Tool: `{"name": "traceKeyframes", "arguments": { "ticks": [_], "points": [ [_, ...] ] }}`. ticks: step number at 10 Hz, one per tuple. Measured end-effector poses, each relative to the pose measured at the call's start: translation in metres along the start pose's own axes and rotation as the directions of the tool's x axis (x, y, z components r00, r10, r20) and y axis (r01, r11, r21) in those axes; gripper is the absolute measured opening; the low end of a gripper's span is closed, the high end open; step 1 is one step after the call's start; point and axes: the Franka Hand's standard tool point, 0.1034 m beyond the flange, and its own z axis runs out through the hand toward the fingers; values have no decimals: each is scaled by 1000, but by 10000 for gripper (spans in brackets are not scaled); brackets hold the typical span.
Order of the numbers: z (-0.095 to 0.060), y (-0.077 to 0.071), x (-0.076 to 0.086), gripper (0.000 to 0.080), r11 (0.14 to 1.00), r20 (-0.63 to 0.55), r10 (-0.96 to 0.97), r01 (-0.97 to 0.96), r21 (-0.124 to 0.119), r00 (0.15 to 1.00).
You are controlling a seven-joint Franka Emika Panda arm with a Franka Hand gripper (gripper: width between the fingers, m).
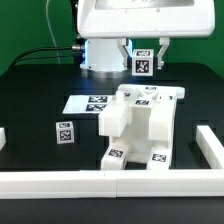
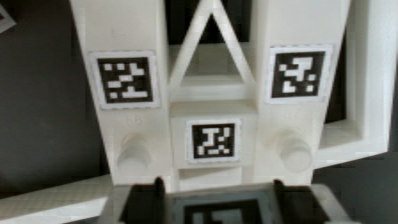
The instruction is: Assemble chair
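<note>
The partly built white chair (image 1: 140,120) stands mid-table, with tagged panels and two legs toward the front. In the wrist view its panel (image 2: 214,95) shows three tags, straight below the camera. My gripper (image 1: 143,56) hangs above and behind the chair. It is shut on a small white tagged chair part (image 1: 143,66). In the wrist view this part (image 2: 221,208) sits between the two dark fingers (image 2: 148,200), and the gripper (image 2: 215,196) is over the panel's near edge. A loose tagged white block (image 1: 64,131) stands at the exterior view's left.
The marker board (image 1: 84,102) lies flat behind the chair at the exterior view's left. A long white border rail (image 1: 60,182) runs along the front and up the exterior view's right side (image 1: 213,150). The robot base (image 1: 105,55) stands at the back.
</note>
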Motion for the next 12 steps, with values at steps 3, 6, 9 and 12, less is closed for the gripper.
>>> {"name": "traceKeyframes", "arguments": {
  "ticks": [3,6,9,12],
  "points": [
    [12,-25,4,282,1000,-34,5,-5,4,999],
    [22,-36,1,282,1000,-56,-18,18,3,998],
    [30,-35,-3,282,1000,-52,-25,25,-6,998],
    [30,-35,-3,282,1000,-66,-28,28,-4,997]
  ]
}}
